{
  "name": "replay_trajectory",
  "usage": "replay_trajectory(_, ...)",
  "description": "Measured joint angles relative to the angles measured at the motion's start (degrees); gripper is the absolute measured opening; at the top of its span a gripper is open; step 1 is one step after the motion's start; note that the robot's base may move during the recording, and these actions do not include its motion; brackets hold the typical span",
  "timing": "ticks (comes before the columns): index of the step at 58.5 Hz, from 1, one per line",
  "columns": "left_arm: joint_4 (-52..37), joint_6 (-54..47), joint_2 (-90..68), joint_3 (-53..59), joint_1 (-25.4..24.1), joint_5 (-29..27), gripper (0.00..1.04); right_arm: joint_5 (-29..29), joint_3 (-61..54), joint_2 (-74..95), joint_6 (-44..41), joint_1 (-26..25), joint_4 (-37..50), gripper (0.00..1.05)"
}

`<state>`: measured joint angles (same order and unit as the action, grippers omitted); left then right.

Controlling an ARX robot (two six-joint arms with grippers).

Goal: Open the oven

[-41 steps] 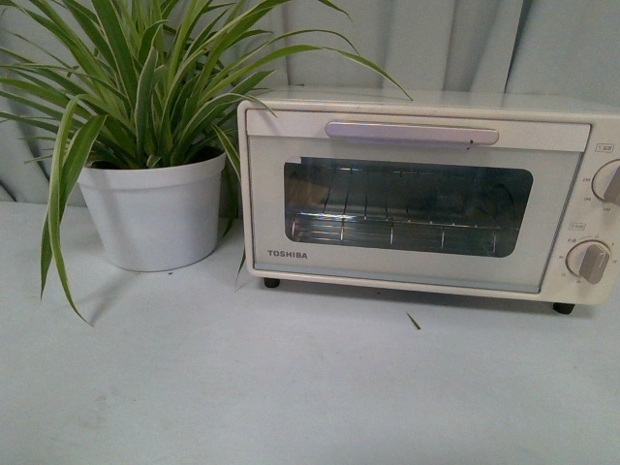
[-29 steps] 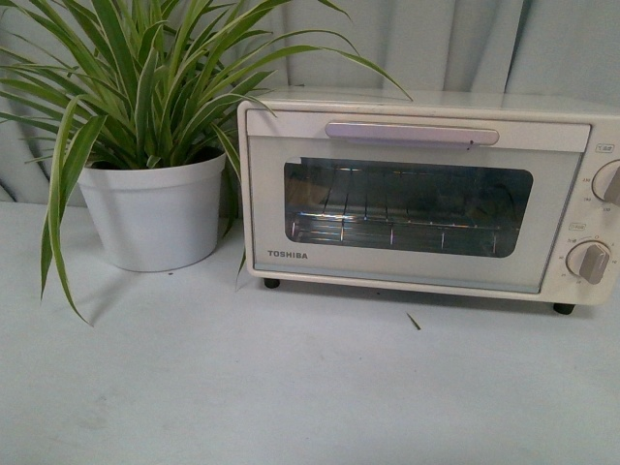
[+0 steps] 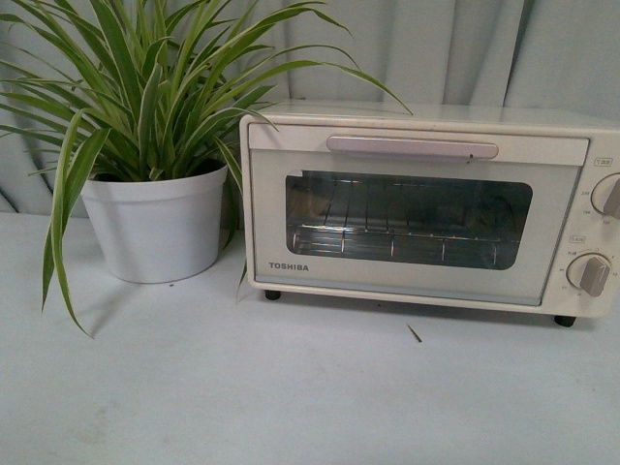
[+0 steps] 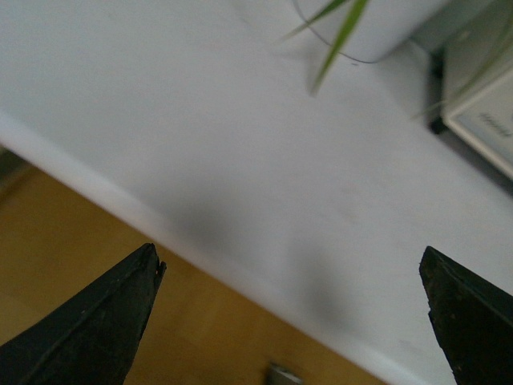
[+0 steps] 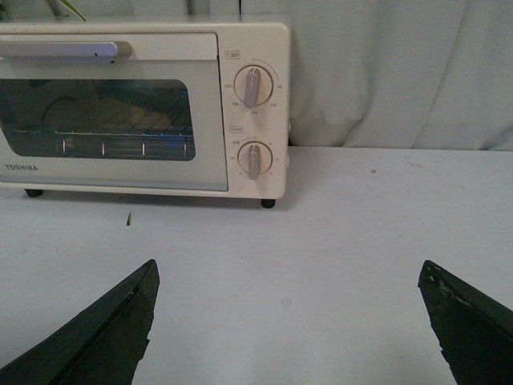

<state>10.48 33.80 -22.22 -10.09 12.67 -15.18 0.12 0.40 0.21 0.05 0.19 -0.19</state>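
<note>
- The oven [image 3: 417,223] sits on the counter [image 3: 291,387] toward the right, facing the robot, with its right edge running out of the front view.
- Its door [image 3: 417,286] is shut flush against the body, and the long handle [image 3: 412,147] across the top has nothing touching it.
- Through the glass I can see the wire rack [image 3: 392,237]; the two knobs [image 3: 589,274] are stacked on the right.
- In the last half second everything in the front view has slid a little lower in the picture. The oven and the potted plant [image 3: 155,228] beside it moved together, so it looks like the camera shifted, not the things themselves.
- The door has not changed at all, so I'd say opening has not begun and this is only the approach.
- The right tool [image 5: 288,271] is spread wide, holding nothing. It hangs over bare counter, well short of the oven and off toward the knob side.
- The left tool [image 4: 290,258] is also spread wide and empty, over the counter's near edge and far from the oven.
- A small scrap [image 3: 414,333] lies on the counter just in front of the oven, and a pale curtain [image 3: 436,48] hangs behind it.
</note>
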Motion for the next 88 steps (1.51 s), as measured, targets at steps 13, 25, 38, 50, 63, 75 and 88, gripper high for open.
replay_trajectory(13, -15.3, 15.8, -24.5, -9.9, 10.9, 3.8, 0.98, 0.0, 0.0, 0.0, 0.0, 0.0, 0.0, 0.95)
replay_trajectory(25, -26.6, 22.3, -45.4, -17.8, 13.3, 6.3, 0.98, 0.0, 0.0, 0.0, 0.0, 0.0, 0.0, 0.95)
replay_trajectory(38, -32.2, 26.2, -58.8, -24.7, 15.8, 6.8, 0.98, 0.0, 0.0, 0.0, 0.0, 0.0, 0.0, 0.95)
replay_trajectory(50, -32.7, 28.1, -67.4, -28.2, 17.4, 6.6, 0.98, 0.0, 0.0, 0.0, 0.0, 0.0, 0.0, 0.95)
replay_trajectory(63, -32.8, 28.7, -70.3, -31.2, 17.0, 6.7, 0.98, 0.0, 0.0, 0.0, 0.0, 0.0, 0.0, 0.95)
replay_trajectory(75, -33.2, 28.9, -72.0, -31.8, 17.4, 6.4, 0.98, 0.0, 0.0, 0.0, 0.0, 0.0, 0.0, 0.95)
replay_trajectory(88, -33.4, 29.3, -73.2, -32.2, 17.8, 6.2, 0.98, 0.0, 0.0, 0.0, 0.0, 0.0, 0.0, 0.95)
